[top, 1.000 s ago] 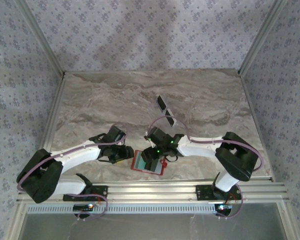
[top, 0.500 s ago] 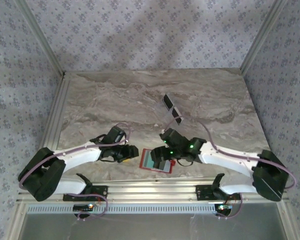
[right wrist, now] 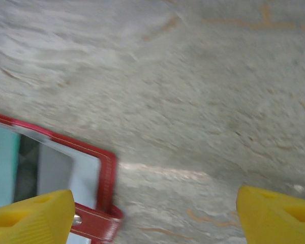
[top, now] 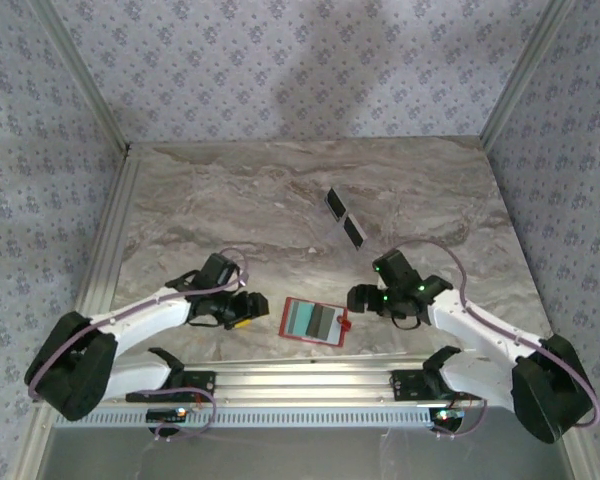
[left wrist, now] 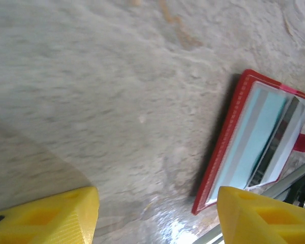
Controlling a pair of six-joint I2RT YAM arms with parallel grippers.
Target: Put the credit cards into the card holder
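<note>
The card holder (top: 315, 320) lies open and flat near the front edge, a red frame with a teal-blue card (left wrist: 249, 140) and a dark strip inside it. Its red strap (right wrist: 94, 221) with the snap sticks out on the right side. Two dark credit cards (top: 333, 203) (top: 353, 232) lie end to end farther back on the table. My left gripper (top: 260, 308) sits just left of the holder, open, with bare table between its yellow fingers (left wrist: 46, 216). My right gripper (top: 357, 298) sits just right of it, open wide and holding nothing.
The marble table (top: 230, 210) ends in an aluminium rail (top: 300, 380) just in front of the card holder. Patterned walls close in the back and both sides. Both arms lie low along the front corners.
My right gripper has pulled back to the right, off the card holder, which now lies uncovered and slightly farther right. The left gripper has stayed about where it was.
</note>
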